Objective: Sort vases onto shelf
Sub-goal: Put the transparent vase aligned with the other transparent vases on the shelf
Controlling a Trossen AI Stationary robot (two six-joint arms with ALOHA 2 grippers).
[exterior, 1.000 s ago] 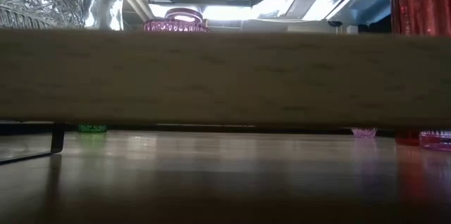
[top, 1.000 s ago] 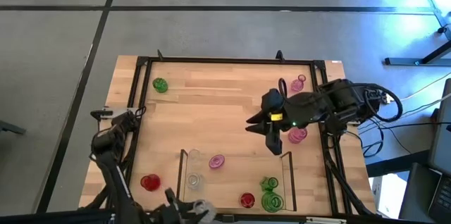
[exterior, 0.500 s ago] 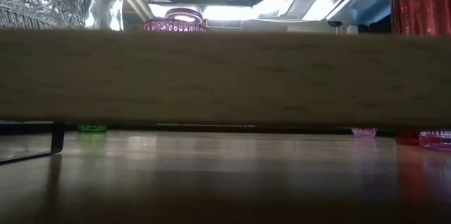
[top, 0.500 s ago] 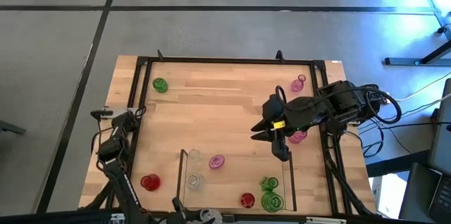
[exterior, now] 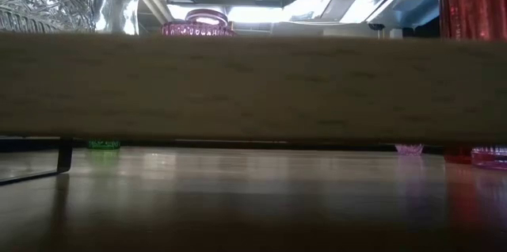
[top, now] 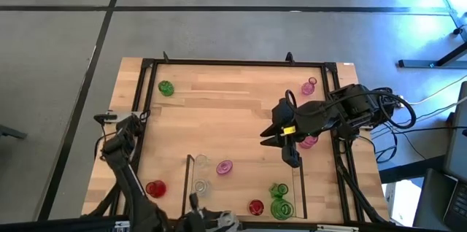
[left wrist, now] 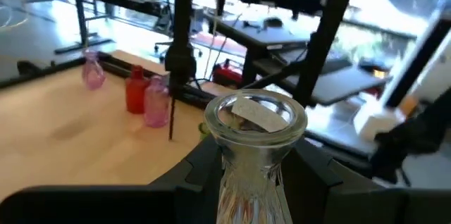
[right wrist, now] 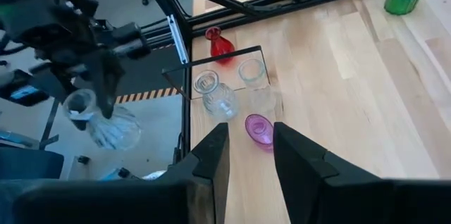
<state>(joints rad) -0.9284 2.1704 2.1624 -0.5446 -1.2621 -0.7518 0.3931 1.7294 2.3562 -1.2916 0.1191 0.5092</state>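
Left gripper (left wrist: 246, 171): grasping a clear vase (left wrist: 254, 146), off the shelf's (top: 191, 170) near edge.
Right gripper (right wrist: 246, 150): released, above the shelf.

Clear ribbed vase (left wrist: 252, 155) in the left tool (left wrist: 246, 182); pink vase (right wrist: 258, 129) before the dark right tool (right wrist: 248, 155); light wood tabletop (top: 226, 108).

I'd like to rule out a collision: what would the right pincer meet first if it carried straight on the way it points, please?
Probably the pink vase lying just ahead of the right pincer, though its depth is unclear.
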